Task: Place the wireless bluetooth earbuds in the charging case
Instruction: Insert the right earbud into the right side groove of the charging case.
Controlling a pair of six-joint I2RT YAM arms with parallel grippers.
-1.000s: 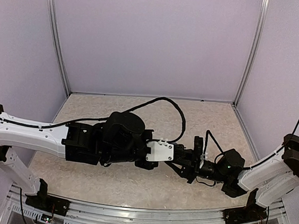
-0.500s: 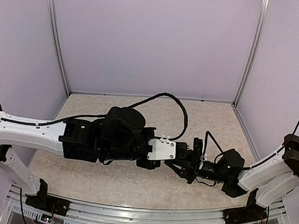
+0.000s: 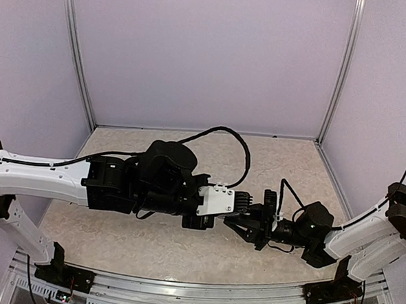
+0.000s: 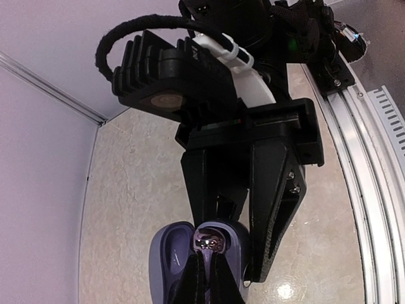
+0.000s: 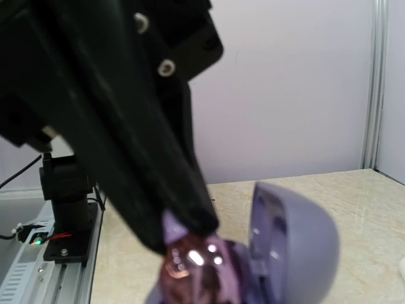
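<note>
The open purple charging case (image 4: 166,254) sits between the two black fingers (image 4: 276,209) of my right gripper (image 3: 243,222), which is shut on it. Its raised lid shows in the right wrist view (image 5: 292,247). My left gripper (image 4: 211,258) is shut on a glossy dark purple earbud (image 4: 212,242) and holds it at the mouth of a socket in the case's base. The same earbud (image 5: 190,263) shows under the left fingers (image 5: 158,158) in the right wrist view. In the top view the left gripper (image 3: 249,204) meets the right one at mid-table and hides case and bud. The other earbuds are out of view.
Lilac booth walls (image 3: 209,56) close the table at the back and sides. An aluminium rail (image 3: 194,289) runs along the near edge between the arm bases. The left arm's black cable (image 3: 228,136) loops above the table. A small white thing (image 5: 402,269) shows at the right edge.
My left gripper has barely shifted. The right arm has hardly moved.
</note>
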